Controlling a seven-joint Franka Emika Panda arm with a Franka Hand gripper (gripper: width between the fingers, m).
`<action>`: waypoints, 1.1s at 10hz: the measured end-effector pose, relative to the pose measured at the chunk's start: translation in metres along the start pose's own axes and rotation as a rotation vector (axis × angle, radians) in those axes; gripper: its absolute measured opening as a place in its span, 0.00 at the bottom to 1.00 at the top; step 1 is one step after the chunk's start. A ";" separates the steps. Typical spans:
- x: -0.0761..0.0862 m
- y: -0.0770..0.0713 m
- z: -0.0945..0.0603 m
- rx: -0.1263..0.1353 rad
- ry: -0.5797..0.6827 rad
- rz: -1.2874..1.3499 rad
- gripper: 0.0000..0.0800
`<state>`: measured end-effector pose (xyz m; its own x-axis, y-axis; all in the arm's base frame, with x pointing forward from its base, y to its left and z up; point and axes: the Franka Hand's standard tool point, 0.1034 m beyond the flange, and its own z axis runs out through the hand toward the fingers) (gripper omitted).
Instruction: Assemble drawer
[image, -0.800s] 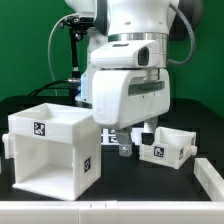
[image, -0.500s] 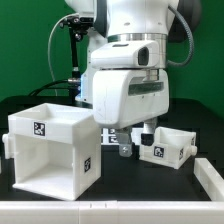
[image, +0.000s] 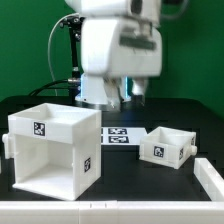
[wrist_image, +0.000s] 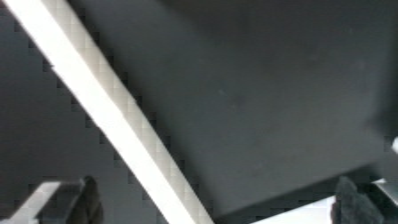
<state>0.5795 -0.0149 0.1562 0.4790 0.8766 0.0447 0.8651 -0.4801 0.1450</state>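
Observation:
A large white open drawer case (image: 50, 148) stands at the exterior view's left. A small white drawer box (image: 166, 146) stands at the right, apart from the case. My gripper (image: 134, 91) hangs high above the table between both parts, near neither. In the wrist view my gripper (wrist_image: 217, 198) is open and empty, with one dark fingertip (wrist_image: 61, 200) at each side. Between the fingers lies dark table and a straight white band (wrist_image: 121, 130); I cannot tell which part the band belongs to.
The marker board (image: 121, 136) lies flat between the two boxes. A white bar (image: 211, 181) lies at the front right. A white strip (image: 60, 211) runs along the table's front edge. Cables and a black stand (image: 72, 60) are behind.
The arm has risen from its low spot between the case and the small drawer box. Both boxes stay where they were.

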 end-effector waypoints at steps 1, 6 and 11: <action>-0.022 0.009 -0.007 0.013 -0.010 -0.068 0.81; -0.050 0.018 0.003 0.045 -0.025 -0.063 0.81; -0.076 0.040 0.041 0.076 -0.045 -0.096 0.81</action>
<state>0.5837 -0.1022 0.1179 0.3984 0.9171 -0.0102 0.9152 -0.3968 0.0710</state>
